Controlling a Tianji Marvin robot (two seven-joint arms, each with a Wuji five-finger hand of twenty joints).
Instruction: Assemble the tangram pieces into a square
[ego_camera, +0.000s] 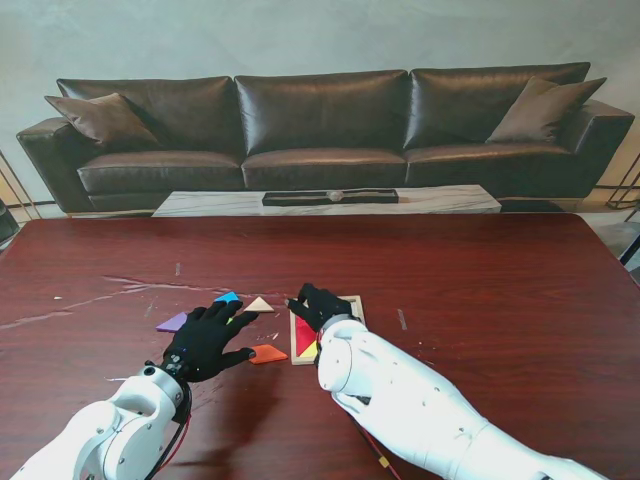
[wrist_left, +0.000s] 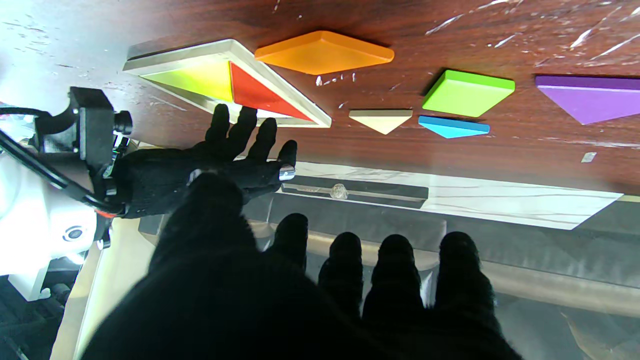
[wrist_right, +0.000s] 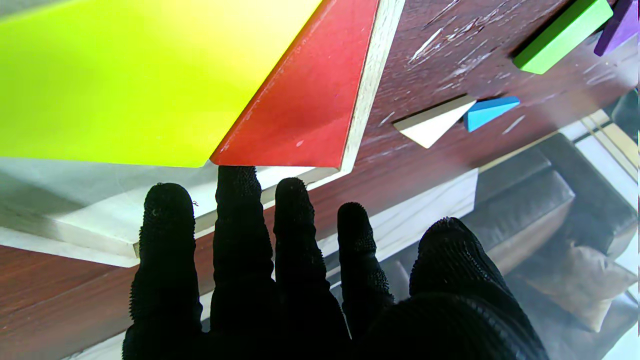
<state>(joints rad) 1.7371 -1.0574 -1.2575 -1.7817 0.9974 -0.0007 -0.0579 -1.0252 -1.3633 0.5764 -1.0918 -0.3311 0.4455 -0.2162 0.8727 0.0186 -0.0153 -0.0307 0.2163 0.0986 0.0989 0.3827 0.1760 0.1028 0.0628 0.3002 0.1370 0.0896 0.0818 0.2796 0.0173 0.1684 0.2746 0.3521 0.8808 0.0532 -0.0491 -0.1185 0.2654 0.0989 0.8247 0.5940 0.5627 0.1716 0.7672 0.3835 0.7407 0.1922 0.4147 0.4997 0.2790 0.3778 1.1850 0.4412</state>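
Fingers (wrist_right: 240, 200) of the right hand (ego_camera: 320, 305) lie straight and slightly spread, holding nothing, tips at the far edge of the red triangle (wrist_right: 305, 115) in the wooden tray (ego_camera: 352, 305). Left hand (ego_camera: 207, 338) hovers spread and empty over the bench (ego_camera: 500, 290). Yellow triangle (wrist_right: 140, 75) fills the tray beside red. Left of it lie the purple triangle (wrist_left: 590, 97), orange piece (wrist_left: 325, 51), green square (wrist_left: 467, 92), cream triangle (wrist_left: 381, 120) and blue triangle (wrist_left: 452, 126).

We note a dark brown leather sofa (ego_camera: 325, 130) against a pale wall (ego_camera: 300, 35), a cushion (ego_camera: 103, 118) at each end. A low marble coffee table (ego_camera: 200, 203) stands before it. Nearest us, a scratched reddish-brown wooden tabletop (ego_camera: 500, 290).
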